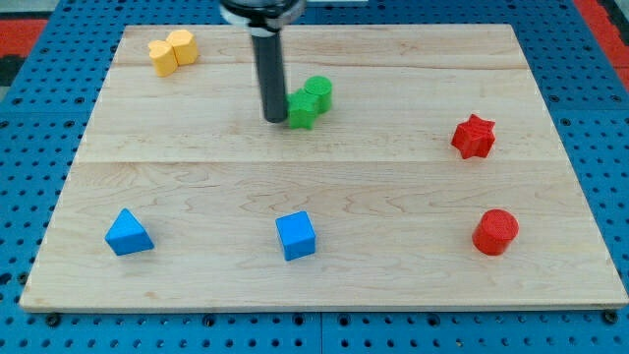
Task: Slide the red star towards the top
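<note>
The red star [474,136] lies near the view's right edge of the wooden board [324,275], at mid height. My tip [274,119] stands at the upper middle of the board, touching or almost touching the left side of a green block [310,101]. The tip is far to the view's left of the red star, and slightly higher. The dark rod rises straight from the tip out of the view's top.
A yellow block [172,51] lies at the top left. A blue triangular block [128,233] lies at the bottom left, a blue cube [296,236] at the bottom middle. A red cylinder [494,232] lies below the red star. A blue pegboard surrounds the board.
</note>
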Robot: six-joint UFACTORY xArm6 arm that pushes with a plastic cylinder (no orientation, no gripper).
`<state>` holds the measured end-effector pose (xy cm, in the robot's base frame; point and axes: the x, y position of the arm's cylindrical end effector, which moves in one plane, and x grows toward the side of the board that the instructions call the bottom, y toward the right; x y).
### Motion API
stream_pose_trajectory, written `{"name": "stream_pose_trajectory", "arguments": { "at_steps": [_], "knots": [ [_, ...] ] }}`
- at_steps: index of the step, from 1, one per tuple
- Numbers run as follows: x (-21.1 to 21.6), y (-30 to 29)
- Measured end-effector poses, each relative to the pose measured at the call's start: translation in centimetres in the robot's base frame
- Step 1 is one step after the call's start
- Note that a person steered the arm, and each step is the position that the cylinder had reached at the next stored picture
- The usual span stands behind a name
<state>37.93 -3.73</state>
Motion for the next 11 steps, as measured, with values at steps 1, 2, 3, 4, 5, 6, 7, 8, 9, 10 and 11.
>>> {"name": "stream_pose_trajectory", "arguments": {
  "at_steps": [1,2,3,4,5,6,7,8,9,10,11],
  "knots": [
    [6.3,1.7],
    [8.4,13.1],
    [7.5,20.1],
    [6.8,22.0],
    [6.4,25.2],
    [3.1,25.4],
    [-2.4,22.4],
    [-0.7,23.2],
    [0.0,19.9],
    [-3.8,20.2],
    [-7.9,21.9]
  ]
}}
